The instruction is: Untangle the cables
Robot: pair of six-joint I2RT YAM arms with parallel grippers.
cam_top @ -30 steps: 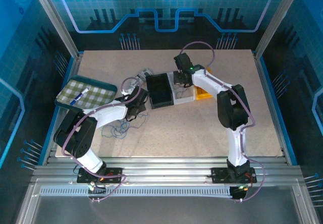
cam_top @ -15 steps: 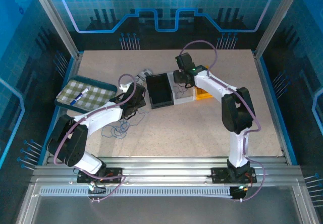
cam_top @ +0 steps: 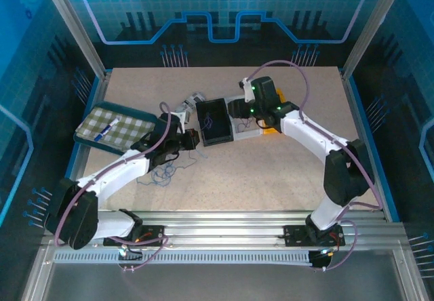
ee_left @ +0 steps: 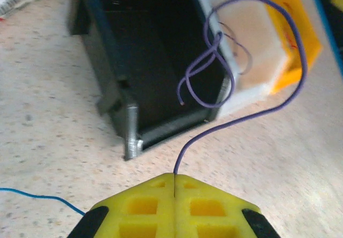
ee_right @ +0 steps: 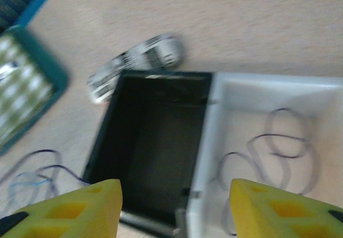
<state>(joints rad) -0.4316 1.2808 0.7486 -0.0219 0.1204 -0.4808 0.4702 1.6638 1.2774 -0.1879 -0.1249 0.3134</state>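
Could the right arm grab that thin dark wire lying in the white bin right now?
Probably yes: the right gripper hangs open above the white bin, and the wire lies uncovered inside, nothing across it.

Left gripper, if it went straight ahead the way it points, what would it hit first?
Probably the black bin's near wall, though depth is hard to judge. The left gripper is shut on a purple wire.
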